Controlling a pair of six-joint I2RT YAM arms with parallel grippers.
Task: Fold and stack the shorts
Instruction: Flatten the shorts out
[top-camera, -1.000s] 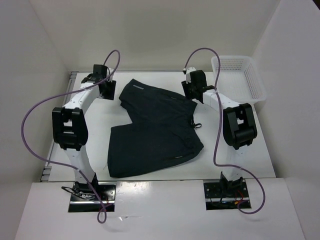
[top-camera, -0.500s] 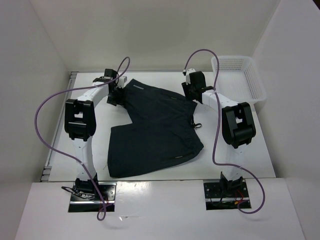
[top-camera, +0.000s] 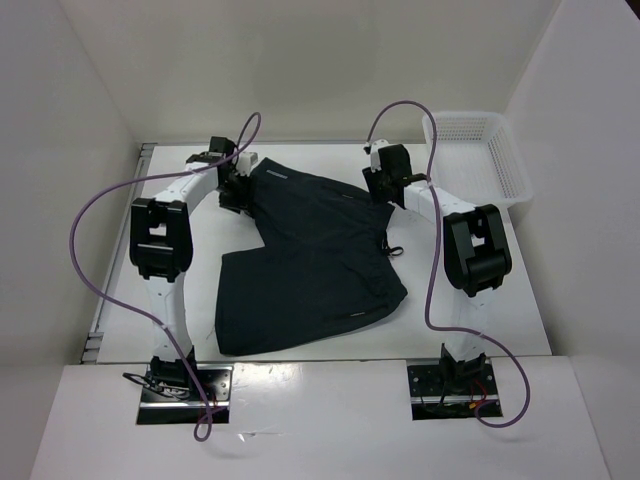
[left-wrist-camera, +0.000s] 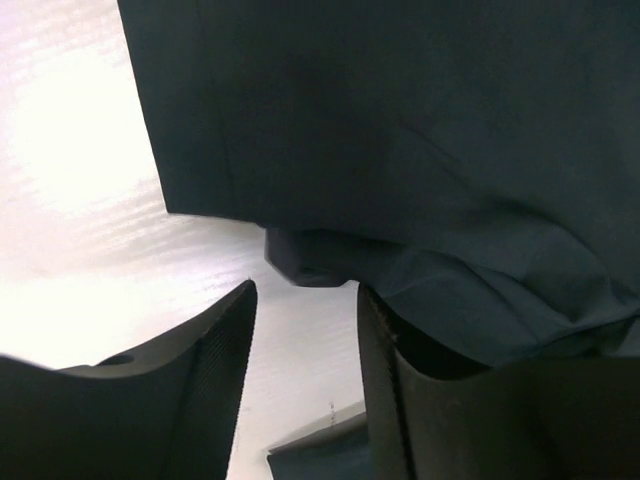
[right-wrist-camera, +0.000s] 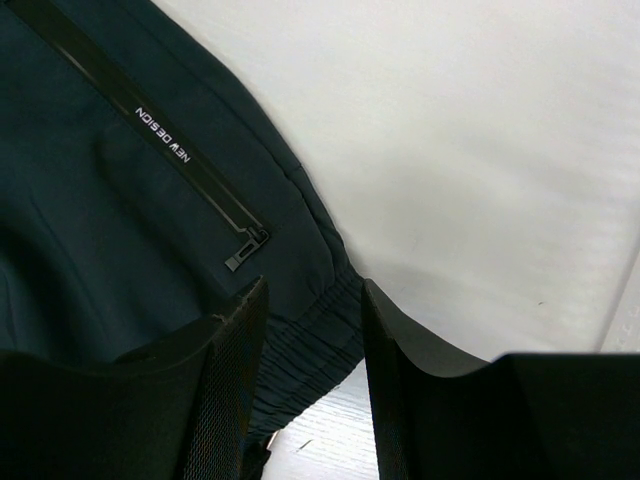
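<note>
The black shorts (top-camera: 310, 255) lie spread on the white table, one leg reaching to the far left, waistband at the right. My left gripper (top-camera: 238, 190) is open at the far-left leg hem; in the left wrist view the hem corner (left-wrist-camera: 300, 262) lies just beyond the gap between my fingers (left-wrist-camera: 225, 340). My right gripper (top-camera: 380, 188) is open at the far end of the waistband. The right wrist view shows the gathered waistband (right-wrist-camera: 315, 340) between the jaws and a zip pocket (right-wrist-camera: 200, 185) with pale lettering.
A white mesh basket (top-camera: 478, 155) stands at the far right corner, beside the right arm. Purple cables loop above both arms. White walls close in the table on the left, back and right.
My left gripper swung right from the bare table to the far-left leg hem and edged slightly further over it. My right gripper shifted only a little at the waistband.
</note>
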